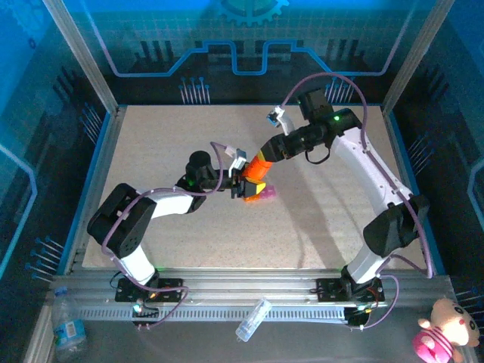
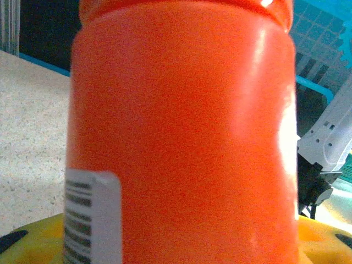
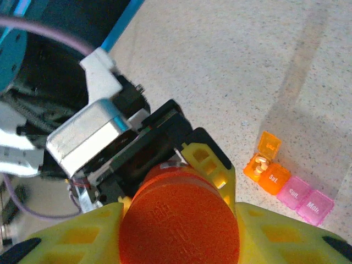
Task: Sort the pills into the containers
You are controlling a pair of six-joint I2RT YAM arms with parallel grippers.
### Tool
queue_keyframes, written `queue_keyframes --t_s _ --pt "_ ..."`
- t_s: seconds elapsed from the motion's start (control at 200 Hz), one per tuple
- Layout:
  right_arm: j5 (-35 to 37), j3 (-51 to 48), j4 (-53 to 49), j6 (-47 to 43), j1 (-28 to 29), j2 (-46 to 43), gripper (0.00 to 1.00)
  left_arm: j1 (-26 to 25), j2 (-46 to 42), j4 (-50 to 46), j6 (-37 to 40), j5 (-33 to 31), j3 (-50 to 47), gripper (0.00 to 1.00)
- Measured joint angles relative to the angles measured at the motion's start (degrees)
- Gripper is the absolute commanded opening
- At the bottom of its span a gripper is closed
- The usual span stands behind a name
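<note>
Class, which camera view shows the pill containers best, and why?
The right wrist view: the containers lie unobstructed, orange and pink, one orange lid open with pills inside. The top external view gives a small pink patch beside the orange bottle. The left wrist camera faces that bottle close up.

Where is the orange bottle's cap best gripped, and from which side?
Grip the cap by its round side wall, from the bottle's cap end. The orange bottle is held tilted in the left gripper, which takes the body, leaving the cap to the other hand; the fingers of the right gripper flank it.
</note>
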Motion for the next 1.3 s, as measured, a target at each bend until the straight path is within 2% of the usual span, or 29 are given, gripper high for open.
queue_keyframes --t_s 0.11,0.2,0.27,0.36,0.51,0.655,0.785,1.036,1.301 --pt "1.79 -4.72 5.29 6.54 0.35 -2.45 0.39 0.07 0.37 -0.94 0.04 -0.04 0.0 0.0" --pt "3.39 -6.64 8.11 10.43 0.94 -3.58 0.44 0.17 0.61 -1.09 0.04 -0.11 0.0 0.0" --pt "4.5 -6.73 9.14 12.44 1.33 -3.72 0.52 0.35 0.63 -1.05 0.02 -0.42 0.0 0.0" --pt "5.42 -6.6 9.55 13.77 1.57 -3.72 0.69 0.37 0.63 -0.7 0.0 -0.74 0.37 0.0" --pt "4.55 -5.81 9.53 13.81 0.98 -3.85 0.79 0.09 0.61 1.73 0.0 -0.92 2.14 0.0" --pt "1.38 -4.07 8.94 9.68 -2.29 -5.11 0.83 0.09 0.61 3.06 0.0 -0.87 2.29 0.0" --pt "-1.99 -0.48 5.68 2.12 -4.74 -5.38 0.85 0.09 0.61 3.65 -0.02 -0.85 2.29 0.0" --pt "-5.25 9.27 -4.87 -12.31 -4.7 -1.31 0.86 0.04 0.61 3.67 -0.04 -0.79 2.32 0.0" --pt "-4.66 13.53 -11.65 -18.23 -2.67 5.53 0.85 0.04 0.61 3.63 -0.04 -0.35 2.34 0.0"
